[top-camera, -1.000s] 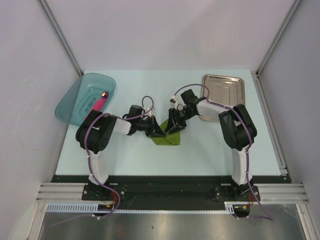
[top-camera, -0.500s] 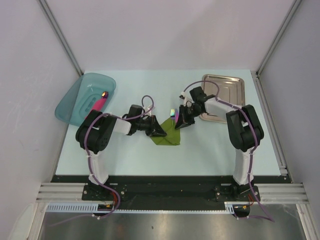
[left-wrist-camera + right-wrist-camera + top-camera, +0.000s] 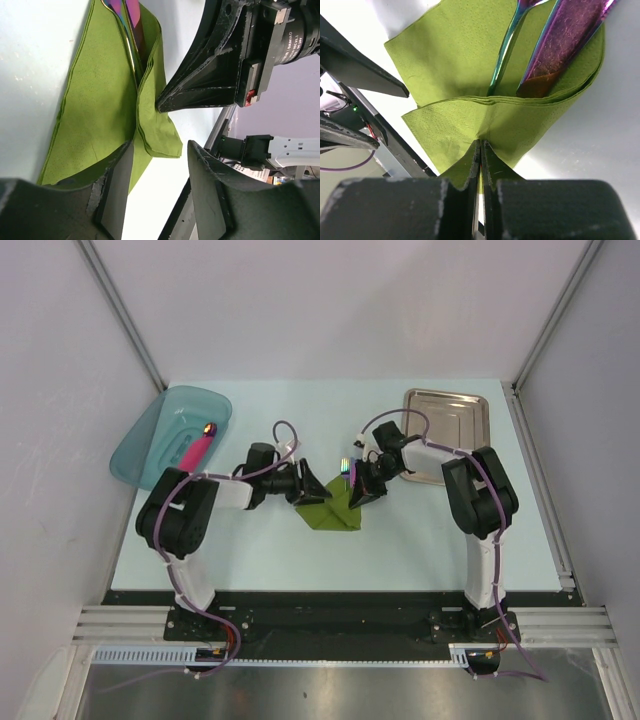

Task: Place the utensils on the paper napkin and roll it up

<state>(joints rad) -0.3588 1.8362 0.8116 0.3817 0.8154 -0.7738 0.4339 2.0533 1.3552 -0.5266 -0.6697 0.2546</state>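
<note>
Olive-green paper napkin (image 3: 450,65): our right hand (image 3: 480,150) pinches its flap over the iridescent metal utensils (image 3: 565,40) to wrap them; left hand (image 3: 160,150) spread.

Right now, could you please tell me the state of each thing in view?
paper napkin: folded over the utensils.
utensils: tucked in the fold, tips sticking out.
left gripper: open at the napkin's edge.
right gripper: shut on a napkin flap.
teal tub: holding a pink bar.
steel tray: lying flat.
</note>
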